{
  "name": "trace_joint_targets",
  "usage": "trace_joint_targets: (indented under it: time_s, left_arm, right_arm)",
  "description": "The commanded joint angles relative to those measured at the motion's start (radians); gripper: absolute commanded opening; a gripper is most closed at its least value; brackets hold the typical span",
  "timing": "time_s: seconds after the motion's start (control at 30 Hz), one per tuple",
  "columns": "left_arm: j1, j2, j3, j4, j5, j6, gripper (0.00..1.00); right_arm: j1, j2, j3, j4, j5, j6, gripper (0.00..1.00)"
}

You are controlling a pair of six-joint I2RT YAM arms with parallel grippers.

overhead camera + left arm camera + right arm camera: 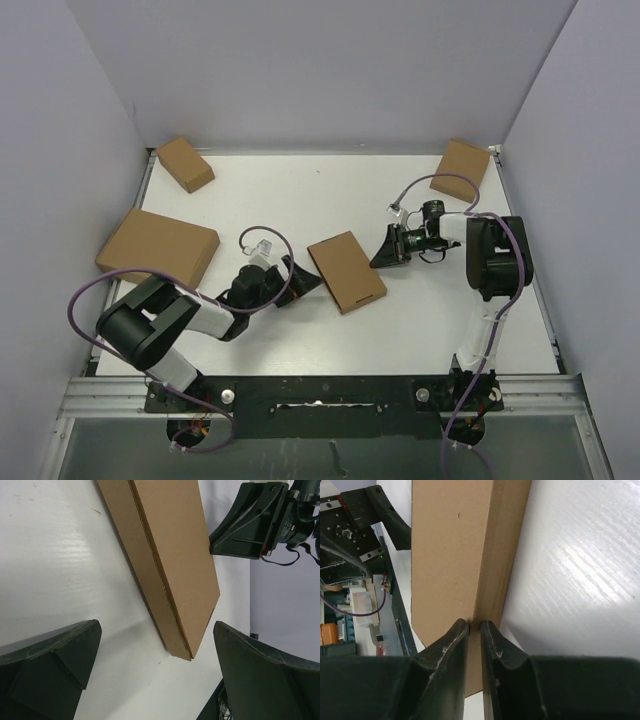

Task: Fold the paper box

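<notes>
Right pincer (474,625) sitting almost closed against paper box (450,555) edge, hold unclear; left pincer (156,627) gaping wide, box lying beyond.

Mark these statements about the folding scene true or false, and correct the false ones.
1. The left gripper is open. True.
2. The right gripper has its jaws spread wide. False: they are almost together, at the paper box's edge.
3. The paper box lies flat on the table between the two grippers. True.
4. It is the only cardboard box in view. False: there are three more, the far-left box, the large left box and the far-right box.
</notes>
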Motion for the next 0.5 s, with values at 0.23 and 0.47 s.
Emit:
trace_joint_targets:
  time_s: [0.23, 0.47]
  left_arm:
    - [-0.031, 0.105, 0.115, 0.02, -0.084, -0.102, 0.98]
    - [-0.051, 0.17, 0.211, 0.004, -0.101, -0.112, 0.98]
  right_arm:
    - [-0.044, 0.03, 0.027, -0.058, 0.096, -0.058, 0.12]
    - [-0.044, 0.032, 0.031, -0.063, 0.098, -0.061, 0.12]
